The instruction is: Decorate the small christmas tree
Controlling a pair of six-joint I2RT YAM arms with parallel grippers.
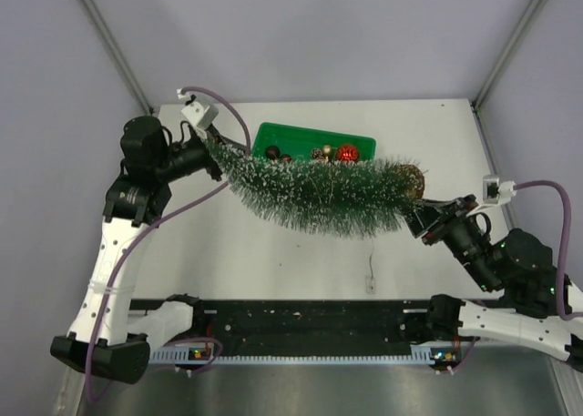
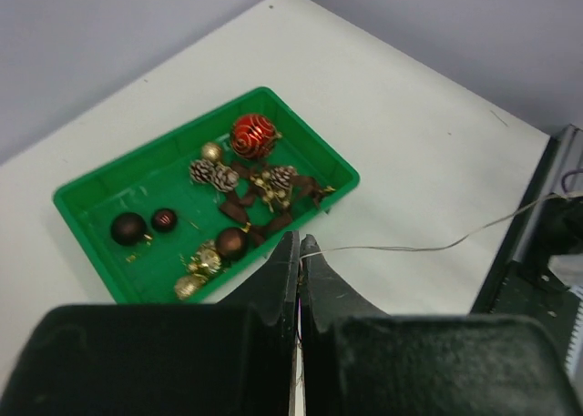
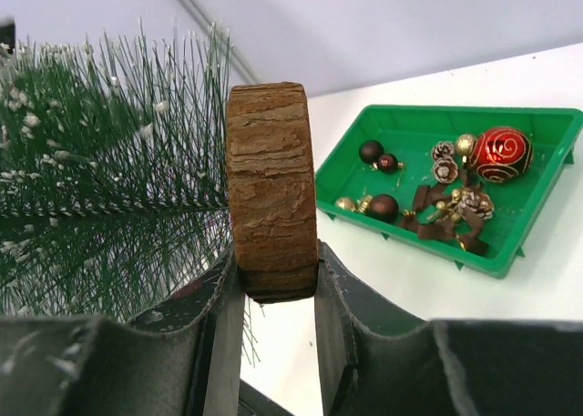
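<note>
White table (image 1: 273,252), grey walls (image 1: 319,34), small christmas tree (image 1: 319,193) aloft

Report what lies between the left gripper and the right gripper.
The small christmas tree, lying sideways: its brown base clamped in the right gripper, its tip toward the left gripper. The top view shows it.

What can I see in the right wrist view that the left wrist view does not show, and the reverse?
Only the right wrist view shows the small christmas tree lying sideways, its brown base clamped in the right claw. Only the left wrist view shows the left claw shut, seemingly on a thin wire that trails across the table. Both show the green tray of ornaments, including the red ball.
</note>
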